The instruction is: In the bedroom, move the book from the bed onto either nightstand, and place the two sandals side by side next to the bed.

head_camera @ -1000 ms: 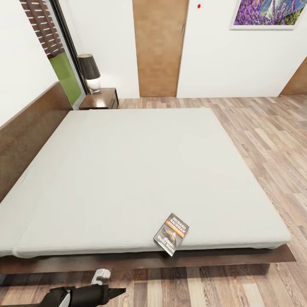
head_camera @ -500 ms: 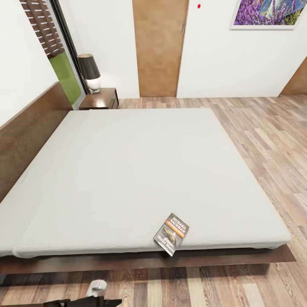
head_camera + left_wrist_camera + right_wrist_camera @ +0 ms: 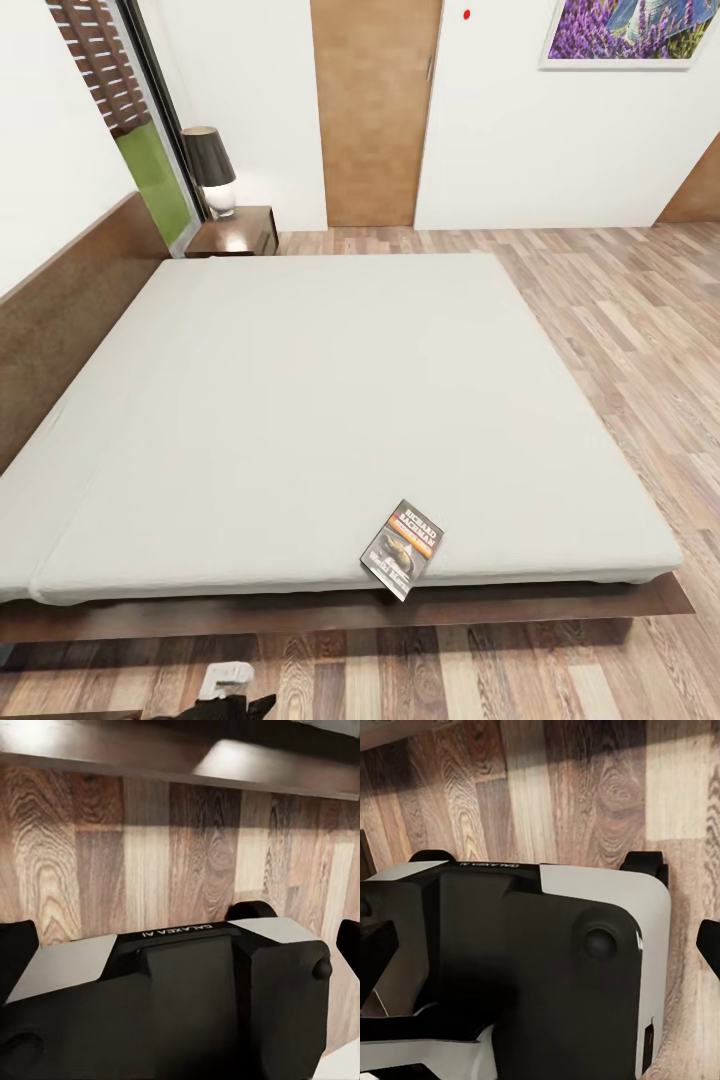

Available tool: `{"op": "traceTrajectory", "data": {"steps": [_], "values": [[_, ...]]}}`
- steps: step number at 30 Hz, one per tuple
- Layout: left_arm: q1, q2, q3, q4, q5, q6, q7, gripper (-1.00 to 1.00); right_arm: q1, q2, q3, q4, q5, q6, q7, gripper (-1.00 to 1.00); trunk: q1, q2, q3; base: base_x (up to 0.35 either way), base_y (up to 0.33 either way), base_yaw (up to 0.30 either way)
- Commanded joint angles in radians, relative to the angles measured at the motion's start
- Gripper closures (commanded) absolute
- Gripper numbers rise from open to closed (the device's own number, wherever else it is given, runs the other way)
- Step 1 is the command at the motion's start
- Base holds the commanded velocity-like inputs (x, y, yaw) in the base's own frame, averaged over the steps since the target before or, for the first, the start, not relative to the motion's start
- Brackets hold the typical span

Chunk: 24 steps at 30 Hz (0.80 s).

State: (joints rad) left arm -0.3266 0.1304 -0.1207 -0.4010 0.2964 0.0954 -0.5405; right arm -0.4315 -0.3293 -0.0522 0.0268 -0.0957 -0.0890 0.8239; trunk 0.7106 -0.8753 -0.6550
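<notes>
The book (image 3: pixel 403 548) lies flat at the near edge of the bed (image 3: pixel 320 400), its lower corner overhanging the mattress edge. A nightstand (image 3: pixel 236 232) stands at the far side of the bed by the headboard. The sandals are out of view. A piece of my left arm (image 3: pixel 225 688) shows at the lower edge of the head view, on the floor side of the bed frame. My left gripper (image 3: pixel 180 945) is open, its fingertips (image 3: pixel 15 945) spread wide over my own base and the floor. My right gripper (image 3: pixel 540 945) is open too, with nothing between its fingertips (image 3: pixel 709 943).
A lamp (image 3: pixel 210 168) with a dark shade stands on the nightstand. A brown door (image 3: pixel 372 110) is in the far wall, a lavender painting (image 3: pixel 625 30) to its right. Wood-plank floor (image 3: pixel 640 320) runs along the bed's right side and in front of it.
My left arm has dropped lower and drawn back towards the bottom edge of the head view. The book, the bed and the camera have not moved.
</notes>
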Motion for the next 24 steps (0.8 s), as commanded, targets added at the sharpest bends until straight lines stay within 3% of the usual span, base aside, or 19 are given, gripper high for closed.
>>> {"op": "traceTrajectory", "data": {"steps": [1, 5, 9, 14, 19, 24], "values": [[0.0, -0.001, -0.003, -0.002, 0.011, 0.007, 0.003, -1.0, -0.001, 0.0, -0.005, 0.002, -0.001, -0.002, 0.009, -1.0, 0.0, -0.001, -0.001, 0.0, 0.0, 0.0], [0.0, -0.004, -0.002, -0.003, 0.014, 0.0, 0.015, -1.0, -0.001, -0.014, -0.01, -0.005, -0.002, 0.01, 0.11, -1.0, 0.0, -0.001, -0.001, 0.0, 0.0, 0.0], [0.0, -0.006, -0.003, -0.004, 0.016, -0.004, 0.019, -1.0, -0.001, -0.066, -0.017, -0.009, -0.014, 0.037, 0.359, -1.0, 0.0, -0.001, -0.001, 0.0, 0.0, 0.0], [0.0, -0.012, -0.005, -0.003, 0.016, -0.006, 0.018, -1.0, -0.001, -0.082, -0.018, -0.01, -0.073, 0.104, 0.57, -1.0, 0.0, -0.001, -0.001, 0.0, 0.0, 0.0], [0.0, -0.018, -0.005, -0.001, 0.016, -0.007, 0.018, -1.0, -0.001, -0.083, -0.02, -0.01, -0.084, 0.112, 0.581, -1.0, 0.0, -0.001, -0.001, 0.0, 0.0, 0.0], [0.0, -0.02, -0.005, -0.001, 0.016, -0.008, 0.017, -1.0, -0.001, -0.084, -0.02, -0.01, -0.087, 0.107, 0.534, -1.0, 0.0, -0.001, -0.001, 0.0, 0.0, 0.0]]}}
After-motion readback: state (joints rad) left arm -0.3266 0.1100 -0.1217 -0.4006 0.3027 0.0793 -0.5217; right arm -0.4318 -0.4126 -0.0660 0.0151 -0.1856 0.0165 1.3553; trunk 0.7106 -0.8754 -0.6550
